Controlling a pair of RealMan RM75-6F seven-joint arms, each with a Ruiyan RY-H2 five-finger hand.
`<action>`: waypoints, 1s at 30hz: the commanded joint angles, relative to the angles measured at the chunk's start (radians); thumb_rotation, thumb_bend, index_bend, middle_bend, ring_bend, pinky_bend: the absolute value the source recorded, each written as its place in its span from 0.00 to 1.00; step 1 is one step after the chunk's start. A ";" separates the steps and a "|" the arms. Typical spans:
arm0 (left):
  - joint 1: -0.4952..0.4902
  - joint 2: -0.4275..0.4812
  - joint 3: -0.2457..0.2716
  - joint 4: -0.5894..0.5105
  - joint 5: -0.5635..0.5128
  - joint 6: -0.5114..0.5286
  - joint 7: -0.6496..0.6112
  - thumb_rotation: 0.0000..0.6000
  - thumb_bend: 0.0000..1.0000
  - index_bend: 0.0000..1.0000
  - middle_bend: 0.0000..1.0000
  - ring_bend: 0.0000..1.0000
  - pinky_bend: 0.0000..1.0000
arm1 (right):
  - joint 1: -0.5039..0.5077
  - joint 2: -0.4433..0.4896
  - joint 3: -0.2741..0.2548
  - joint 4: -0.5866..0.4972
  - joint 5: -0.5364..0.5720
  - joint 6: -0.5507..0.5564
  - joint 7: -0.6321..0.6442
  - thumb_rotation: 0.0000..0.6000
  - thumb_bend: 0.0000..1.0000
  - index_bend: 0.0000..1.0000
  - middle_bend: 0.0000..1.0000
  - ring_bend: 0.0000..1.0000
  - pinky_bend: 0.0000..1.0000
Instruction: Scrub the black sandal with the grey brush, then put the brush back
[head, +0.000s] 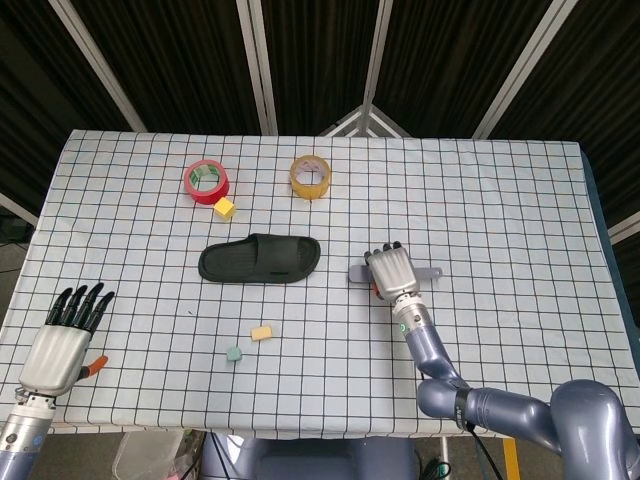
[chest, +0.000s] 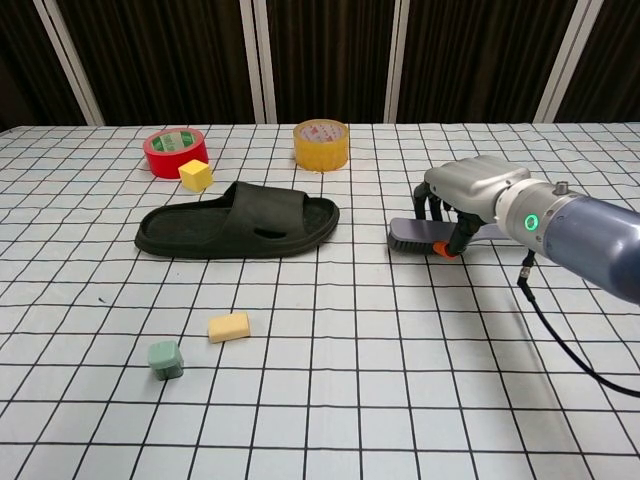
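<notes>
The black sandal (head: 260, 259) (chest: 238, 220) lies flat mid-table, toe end to the right. Just right of it the grey brush (head: 357, 271) (chest: 410, 234) lies bristles down, its handle running right under my right hand (head: 393, 272) (chest: 478, 185). That hand covers the handle from above, fingers curled down its far side and the thumb on the near side, gripping it. My left hand (head: 62, 345) hovers at the table's near left corner, fingers spread, holding nothing; the chest view does not show it.
A red tape roll (head: 207, 181) (chest: 174, 152) with a yellow cube (head: 225, 207) beside it and a yellow tape roll (head: 311, 176) stand behind the sandal. A small yellow block (chest: 229, 327) and a green block (chest: 165, 359) lie in front of it.
</notes>
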 joint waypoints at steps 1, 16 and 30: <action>-0.001 -0.001 0.002 0.000 -0.001 -0.002 0.002 0.98 0.16 0.00 0.00 0.00 0.02 | -0.003 -0.003 -0.005 0.006 -0.019 0.008 0.017 1.00 0.42 0.64 0.54 0.40 0.36; -0.031 -0.002 0.015 0.000 0.018 -0.045 -0.032 0.99 0.40 0.00 0.00 0.00 0.02 | -0.014 -0.004 -0.030 0.021 -0.144 0.044 0.089 1.00 0.50 0.74 0.61 0.45 0.40; -0.250 -0.004 -0.100 -0.063 -0.068 -0.318 -0.046 0.99 0.53 0.00 0.00 0.00 0.02 | 0.068 0.026 0.023 -0.091 -0.119 0.010 -0.021 1.00 0.50 0.75 0.62 0.47 0.40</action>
